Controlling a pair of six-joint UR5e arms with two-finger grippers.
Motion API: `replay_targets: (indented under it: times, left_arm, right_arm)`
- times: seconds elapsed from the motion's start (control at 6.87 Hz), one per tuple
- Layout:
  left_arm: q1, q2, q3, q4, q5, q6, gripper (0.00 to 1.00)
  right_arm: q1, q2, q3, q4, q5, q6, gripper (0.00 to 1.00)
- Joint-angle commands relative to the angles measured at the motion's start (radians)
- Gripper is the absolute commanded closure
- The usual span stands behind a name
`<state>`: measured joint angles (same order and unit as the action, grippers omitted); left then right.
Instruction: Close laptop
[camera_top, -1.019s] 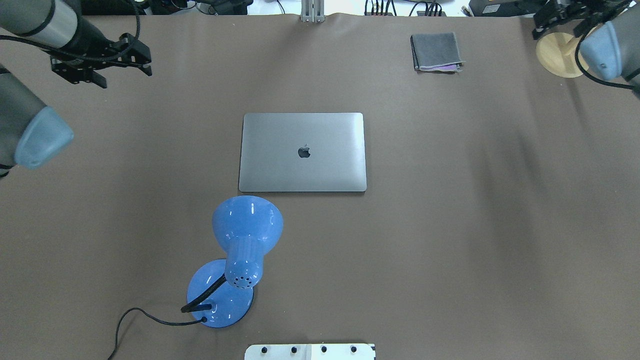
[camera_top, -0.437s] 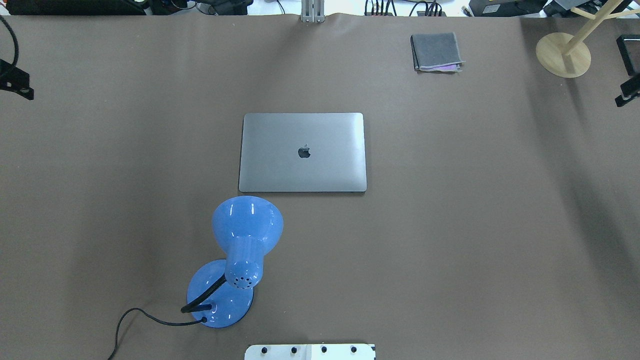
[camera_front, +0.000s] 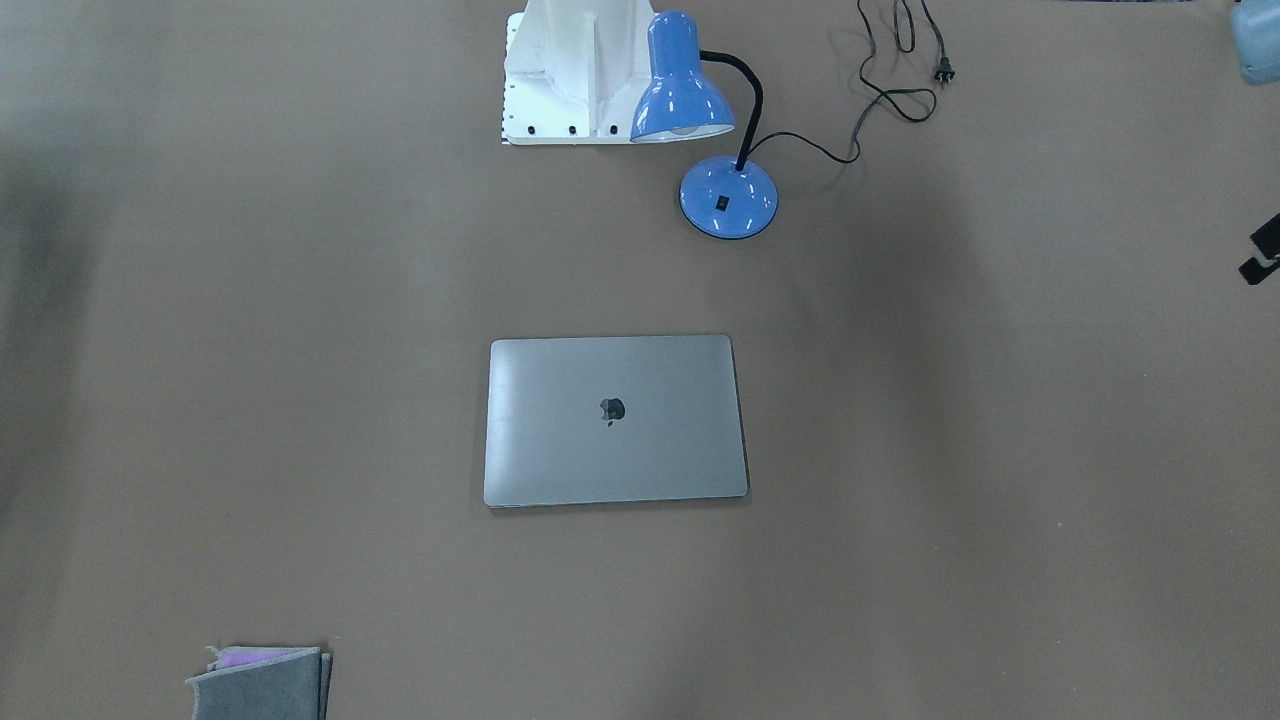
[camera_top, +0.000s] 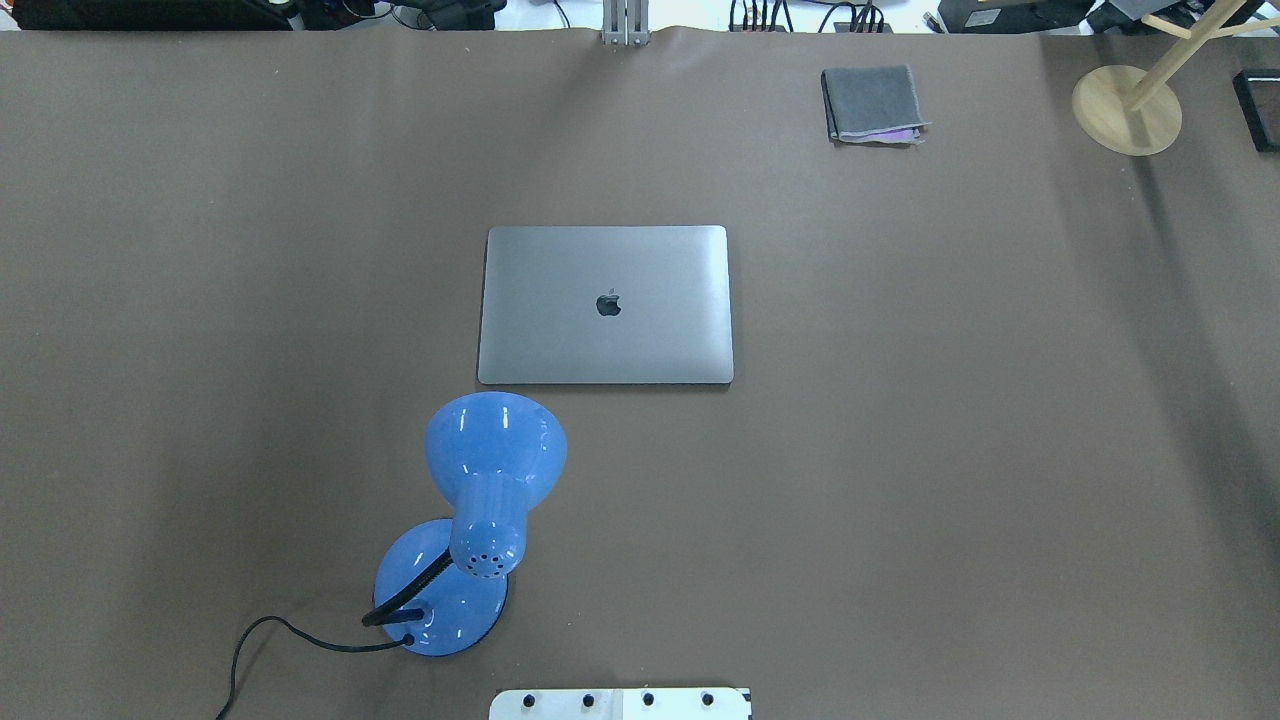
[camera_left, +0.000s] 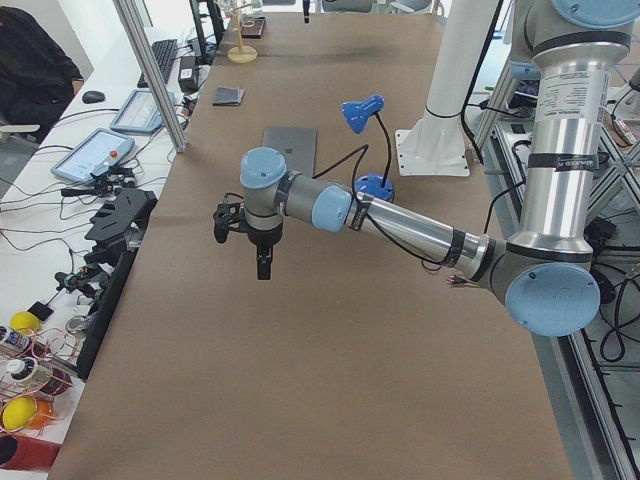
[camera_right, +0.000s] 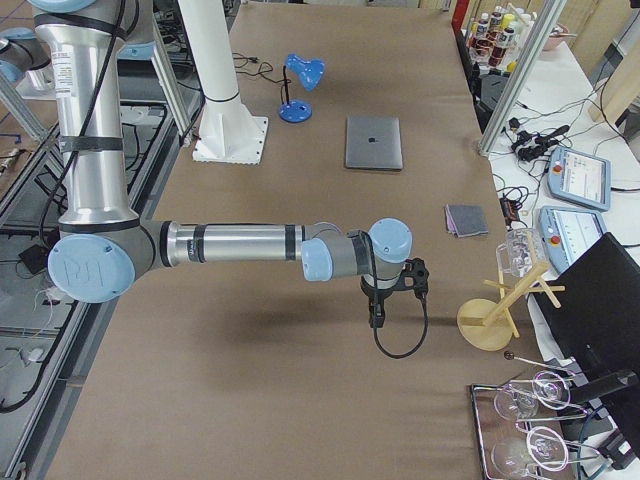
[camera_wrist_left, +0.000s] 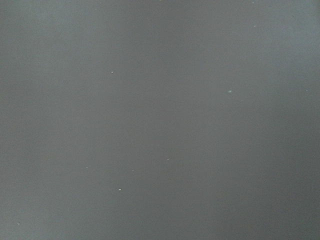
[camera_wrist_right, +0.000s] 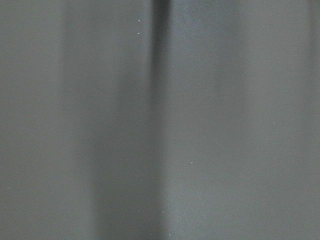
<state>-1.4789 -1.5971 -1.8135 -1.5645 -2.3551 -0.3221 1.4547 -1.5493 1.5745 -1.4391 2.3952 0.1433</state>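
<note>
The space-grey laptop (camera_top: 605, 305) lies shut and flat in the middle of the brown table, apple logo up; it also shows in the front-facing view (camera_front: 615, 420). My left gripper (camera_left: 262, 262) hangs fingers down over bare table, far from the laptop on my left; only a dark fragment of it shows at the front-facing view's right edge (camera_front: 1262, 252). My right gripper (camera_right: 378, 315) hangs over bare table far to my right. I cannot tell whether either is open or shut. Both wrist views show only blurred table cover.
A blue desk lamp (camera_top: 480, 500) stands just before the laptop's near left corner, its cord (camera_front: 900, 90) trailing off. A folded grey cloth (camera_top: 872, 104) lies at the far right. A wooden stand (camera_top: 1125, 108) and a black tray (camera_top: 1260, 95) are at the far right corner.
Both arms have drawn outward and left the overhead view, the left one to the left, the right one to the right. The laptop has not moved.
</note>
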Motion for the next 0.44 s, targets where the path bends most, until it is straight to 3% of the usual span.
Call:
replay_targets:
  times: [0.0,0.29]
  left_arm:
    - [-0.096,0.037,0.135,-0.012,-0.046,0.202,0.02]
    - [-0.106,0.054,0.149,-0.016,-0.044,0.222,0.02]
  right_arm:
    - [0.007,0.003,-0.001,0.0,0.016,-0.001,0.0]
    - [0.009,0.006,0.012,-0.003,0.031,-0.001,0.0]
